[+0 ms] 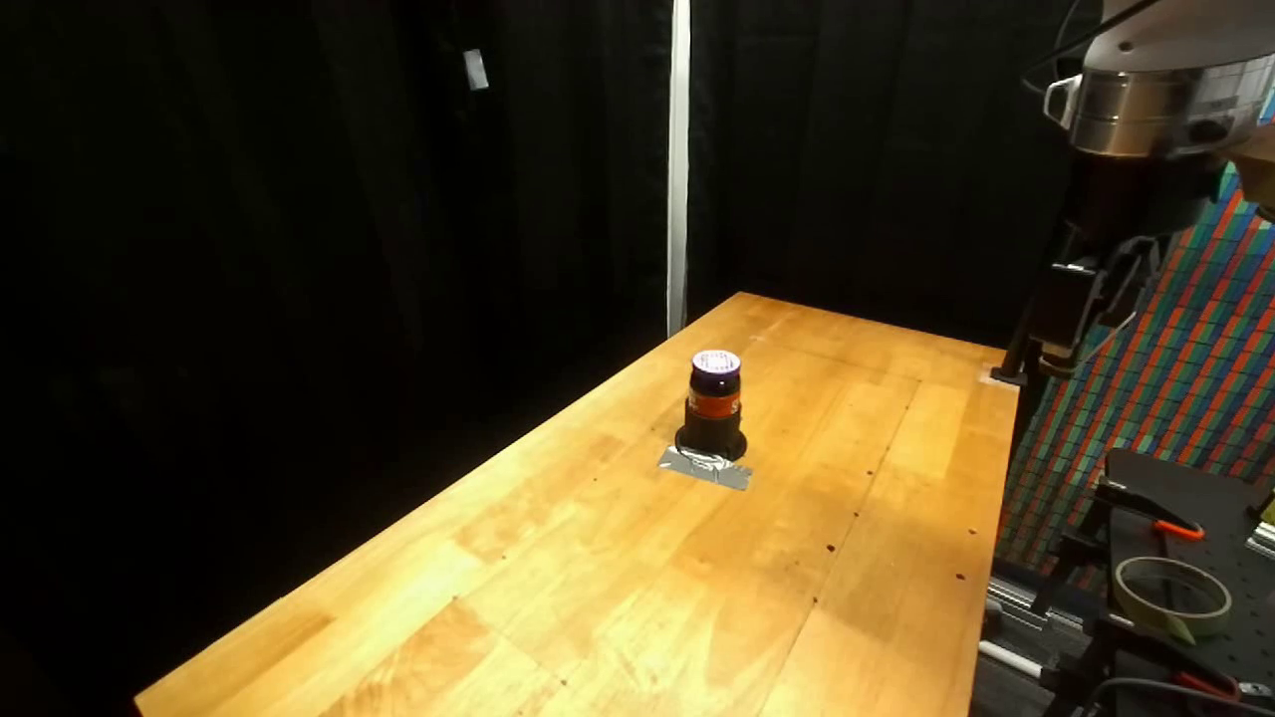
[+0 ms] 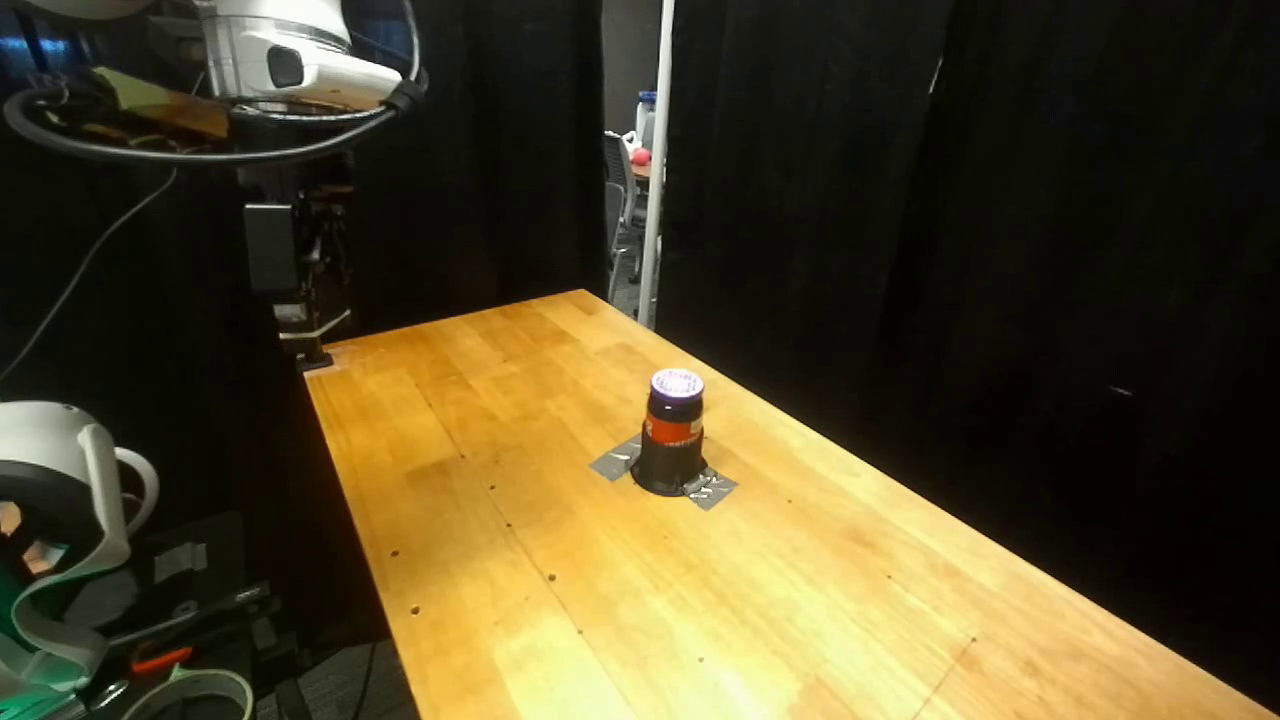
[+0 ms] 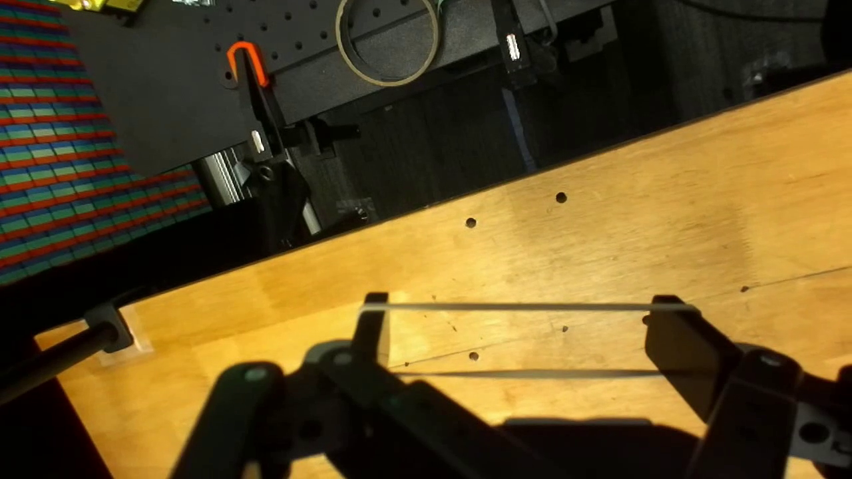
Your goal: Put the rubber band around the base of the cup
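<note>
The cup (image 1: pixel 712 433) is a short dark cylinder, wider at its foot, standing upright on the wooden table (image 1: pixel 618 597). It also shows in an exterior view (image 2: pixel 668 467). A dark jar with an orange-red label (image 1: pixel 715 404) and a white-topped purple lid stands out of its top. The cup is out of the wrist view. My gripper (image 3: pixel 522 313) is open, its fingers wide apart. The pale rubber band (image 3: pixel 519 307) is stretched around both fingers in two parallel strands. In both exterior views the gripper (image 1: pixel 1086 344) (image 2: pixel 315 325) hangs near the table's far corner, well away from the cup.
Grey tape (image 1: pixel 707 468) lies at the cup's foot, with pieces on two sides (image 2: pixel 614 460). A black post with a foot (image 3: pixel 113 329) stands at the table corner near the gripper. A tape roll (image 3: pixel 388 43) and an orange-tipped clamp (image 3: pixel 249 60) lie beyond the table edge.
</note>
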Robot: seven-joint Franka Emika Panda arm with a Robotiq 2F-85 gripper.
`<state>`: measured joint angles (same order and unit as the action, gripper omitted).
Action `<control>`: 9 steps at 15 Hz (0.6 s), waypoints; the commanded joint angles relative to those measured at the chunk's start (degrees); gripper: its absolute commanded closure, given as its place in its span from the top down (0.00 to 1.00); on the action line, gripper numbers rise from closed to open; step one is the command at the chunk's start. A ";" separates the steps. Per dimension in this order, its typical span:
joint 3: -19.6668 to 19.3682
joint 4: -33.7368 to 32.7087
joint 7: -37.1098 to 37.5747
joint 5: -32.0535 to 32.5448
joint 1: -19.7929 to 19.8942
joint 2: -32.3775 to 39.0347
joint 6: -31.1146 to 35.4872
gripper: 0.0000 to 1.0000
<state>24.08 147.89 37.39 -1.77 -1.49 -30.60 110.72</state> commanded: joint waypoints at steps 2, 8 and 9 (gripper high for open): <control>-2.23 -3.57 0.40 1.88 -1.48 5.56 0.50 1.00; -6.85 -16.28 -4.50 2.20 -0.64 21.22 15.41 1.00; -7.85 -19.06 -5.02 2.31 -0.73 24.00 16.93 1.00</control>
<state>18.71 138.27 34.05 -1.02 -2.16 -16.02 124.35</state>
